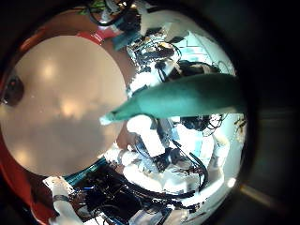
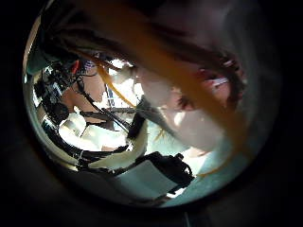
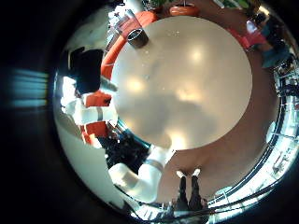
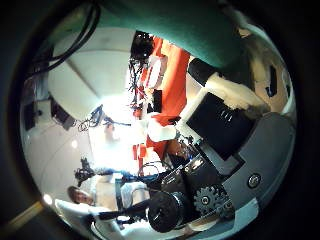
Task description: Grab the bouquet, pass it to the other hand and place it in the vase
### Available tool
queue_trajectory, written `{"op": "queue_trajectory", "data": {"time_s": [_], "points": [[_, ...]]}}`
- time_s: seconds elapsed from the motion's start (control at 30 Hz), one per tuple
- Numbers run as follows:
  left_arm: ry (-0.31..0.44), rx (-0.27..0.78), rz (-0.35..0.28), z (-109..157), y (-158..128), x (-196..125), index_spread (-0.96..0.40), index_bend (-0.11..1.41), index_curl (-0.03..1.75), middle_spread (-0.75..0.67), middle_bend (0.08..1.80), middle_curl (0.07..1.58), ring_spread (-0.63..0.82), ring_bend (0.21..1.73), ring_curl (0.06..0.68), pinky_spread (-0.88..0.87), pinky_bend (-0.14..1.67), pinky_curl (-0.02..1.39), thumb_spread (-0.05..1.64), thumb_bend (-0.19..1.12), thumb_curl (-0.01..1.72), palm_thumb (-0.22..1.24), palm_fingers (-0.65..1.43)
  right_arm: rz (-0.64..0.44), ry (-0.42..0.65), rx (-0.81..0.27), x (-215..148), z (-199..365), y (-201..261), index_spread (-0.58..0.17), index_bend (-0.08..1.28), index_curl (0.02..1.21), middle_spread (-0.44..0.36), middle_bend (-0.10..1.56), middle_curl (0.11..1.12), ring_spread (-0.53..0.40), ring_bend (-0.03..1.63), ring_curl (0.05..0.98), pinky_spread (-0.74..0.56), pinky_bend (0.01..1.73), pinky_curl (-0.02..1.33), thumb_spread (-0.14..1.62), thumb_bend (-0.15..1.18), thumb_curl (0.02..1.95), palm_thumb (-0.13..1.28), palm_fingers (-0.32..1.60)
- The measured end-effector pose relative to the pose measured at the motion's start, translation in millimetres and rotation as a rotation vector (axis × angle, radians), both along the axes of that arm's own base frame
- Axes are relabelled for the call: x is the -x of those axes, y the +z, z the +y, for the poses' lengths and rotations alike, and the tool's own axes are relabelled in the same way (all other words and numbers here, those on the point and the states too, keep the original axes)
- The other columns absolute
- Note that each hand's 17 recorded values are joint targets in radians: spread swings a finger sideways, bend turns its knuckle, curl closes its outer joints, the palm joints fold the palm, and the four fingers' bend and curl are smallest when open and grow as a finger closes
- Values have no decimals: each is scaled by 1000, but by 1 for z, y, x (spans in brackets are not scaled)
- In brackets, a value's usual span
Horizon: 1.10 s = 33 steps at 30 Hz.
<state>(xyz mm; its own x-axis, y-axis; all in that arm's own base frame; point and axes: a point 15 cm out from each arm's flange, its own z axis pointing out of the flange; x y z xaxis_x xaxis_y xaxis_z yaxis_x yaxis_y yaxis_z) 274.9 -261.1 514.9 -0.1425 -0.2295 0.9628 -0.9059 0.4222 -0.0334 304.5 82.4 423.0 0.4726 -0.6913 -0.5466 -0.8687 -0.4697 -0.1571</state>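
My left hand's fingers [image 1: 155,155] curl around the bouquet [image 1: 183,96], its wrapped stem crossing just over them, above the round bench [image 1: 56,103]. The blooms [image 2: 204,80] fan out close to my left palm. I cannot tell how my right hand's fingers [image 4: 225,110] stand; that hand hangs well above the bench.

Your left hand [image 2: 142,163] has its white and black fingers [image 1: 148,150] curled in close against the bouquet [image 1: 187,96], whose green stem runs straight across the palm; the hand is closed around it. Your right hand [image 4: 235,120] shows only its black and white body and a gear. A bent white arm [image 3: 140,175] shows in that hand's little-finger-side view.
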Motion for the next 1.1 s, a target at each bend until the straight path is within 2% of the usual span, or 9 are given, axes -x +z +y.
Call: {"op": "queue_trajectory", "data": {"time_s": [0.13,0.27,0.33,0.43,0.57,0.67,0.87,1.03,1.1], "points": [[2,-7,3,-2,-4,-1,84,245,376,147,486,459,405,559,166,454,139,261,927,-21,363,421,372,13,6,6,2,7,0,-239,1167,988,-159,1338,943,-212,1441,787,-185,1199,1044,869,-6,1209,1103,1100],[10,-14,6,-7,-5,-3,-33,382,462,-16,735,566,140,654,184,307,134,211,941,8,383,551,599,21,9,27,4,8,-3,-239,1165,989,-160,1336,945,-212,1438,786,-187,1199,1048,870,-6,1212,1103,1102],[24,-21,8,-8,-7,-6,-95,352,485,-102,807,609,-71,879,248,87,296,242,939,46,408,680,925,14,6,28,2,7,-3,-239,1165,989,-160,1336,946,-212,1438,786,-187,1196,1049,870,-6,1213,1103,1102],[49,-19,-2,-9,-8,-12,-198,333,541,-213,826,691,-271,1114,352,-174,641,356,928,86,445,836,1185,13,4,28,2,7,-3,-239,1165,989,-160,1335,947,-212,1438,786,-190,1191,1049,866,-7,1217,1098,1101],[95,38,-42,-9,-2,-18,-341,483,668,-321,909,792,-371,1272,445,-384,988,501,919,100,496,953,1244,11,-2,23,1,7,-3,-239,1163,990,-165,1326,949,-213,1435,789,-200,1193,1048,879,-46,1184,990,1093],[149,107,-59,-8,12,-18,-428,594,763,-378,975,846,-396,1345,483,-458,1127,568,915,93,531,994,1196,11,-10,17,0,5,-2,-244,1134,985,-172,1292,943,-212,1413,780,-214,1194,1031,915,-46,1107,899,1062],[204,153,-134,5,36,-12,-535,720,915,-453,1065,920,-406,1422,523,-517,1239,630,915,48,584,1011,1118,52,-138,5,-4,-33,-16,-284,928,926,-189,1142,879,-229,1324,715,-314,1121,912,1005,-45,921,768,958],[217,162,-204,12,58,-4,-592,737,1006,-483,1097,952,-399,1452,537,-533,1265,654,917,25,626,1034,1085,123,-218,-21,0,-54,-49,-352,562,834,-213,999,816,-269,1259,651,-457,1118,810,1050,-36,775,712,692],[234,163,-242,17,69,-2,-609,738,1036,-491,1100,961,-396,1458,540,-537,1268,659,922,15,640,1037,1080,124,-260,-23,-4,-63,-62,-374,428,787,-219,901,782,-279,1227,632,-465,1137,798,1059,-33,731,697,506]]}}
